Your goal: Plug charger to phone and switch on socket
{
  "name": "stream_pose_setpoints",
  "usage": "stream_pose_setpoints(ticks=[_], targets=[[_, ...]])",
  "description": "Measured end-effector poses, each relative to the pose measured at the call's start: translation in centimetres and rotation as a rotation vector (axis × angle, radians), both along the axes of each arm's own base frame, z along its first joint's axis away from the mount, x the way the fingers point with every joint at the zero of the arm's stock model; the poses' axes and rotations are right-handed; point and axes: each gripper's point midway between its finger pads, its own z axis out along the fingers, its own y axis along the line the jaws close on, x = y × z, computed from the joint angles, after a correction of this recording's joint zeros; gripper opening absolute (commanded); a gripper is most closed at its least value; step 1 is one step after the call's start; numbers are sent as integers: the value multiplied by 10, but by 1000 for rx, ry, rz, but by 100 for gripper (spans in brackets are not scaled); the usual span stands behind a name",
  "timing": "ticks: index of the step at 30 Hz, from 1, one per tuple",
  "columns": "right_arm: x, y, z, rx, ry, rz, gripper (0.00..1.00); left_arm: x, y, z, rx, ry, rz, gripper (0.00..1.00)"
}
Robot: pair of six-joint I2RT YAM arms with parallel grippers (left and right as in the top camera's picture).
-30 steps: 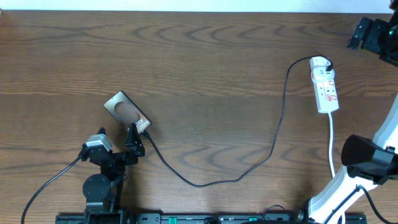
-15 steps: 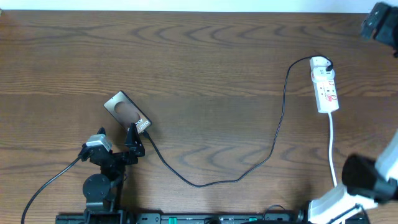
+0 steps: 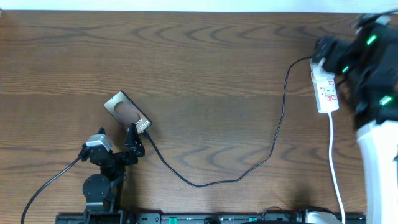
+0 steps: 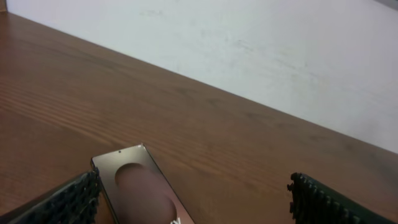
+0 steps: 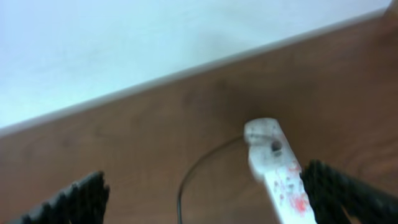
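Observation:
The phone (image 3: 126,112) lies flat at the left, brown oval up; it also shows in the left wrist view (image 4: 140,194). My left gripper (image 3: 134,142) is open just behind its near end, fingers wide apart (image 4: 193,208), holding nothing. The black charger cable (image 3: 239,179) runs from the phone's near end in a loop to the far end of the white socket strip (image 3: 327,92). Its plug shows beside my left gripper. My right gripper (image 3: 333,55) is blurred, open, above the strip's far end. The right wrist view shows the strip (image 5: 273,163) and cable (image 5: 198,169) between its fingers (image 5: 205,199).
The strip's white cord (image 3: 336,168) runs down toward the table's front edge at the right. My right arm's white link shows at the right edge. The left arm's base (image 3: 98,186) sits at the front left. A white wall lies behind the table.
My right arm has swung in from the far right corner and is now over the strip's far end, still in motion. The left arm, phone and cable have not moved.

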Motion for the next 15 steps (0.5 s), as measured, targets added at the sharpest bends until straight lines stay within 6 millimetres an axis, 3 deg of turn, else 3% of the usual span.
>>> stream_pose_setpoints(ticks=[5,15], targets=[[-29,22,-36,-3,-102,51,99,0,0,0,0,2,0,94],[-97,24,-69,-15,-291,49,99,0,0,0,0,2,0,95]])
